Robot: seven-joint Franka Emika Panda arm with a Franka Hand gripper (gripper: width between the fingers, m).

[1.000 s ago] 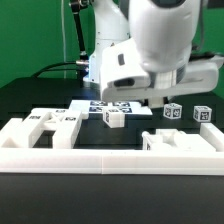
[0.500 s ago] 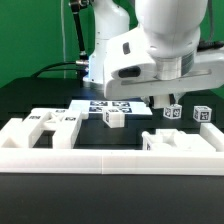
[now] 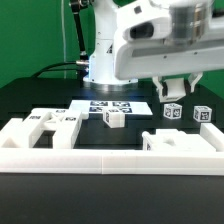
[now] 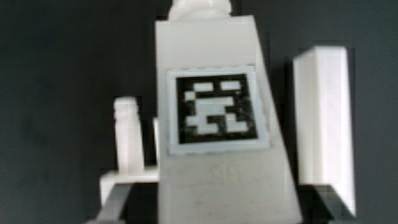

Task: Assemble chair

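Your gripper (image 3: 177, 93) has gripped and lifted the long white tagged plastic bar (image 4: 214, 110), whose length lies square to the jaws' closing line.

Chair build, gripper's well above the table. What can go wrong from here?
1. The gripper appears to hang well above the table, nearer the outside camera than two tagged blocks. A descent too near them may knock one over.
2. In the wrist view a white bar lies close beside the tagged piece that sits between the jaws, so lowering it may catch the bar too. The jaws already grip the piece.
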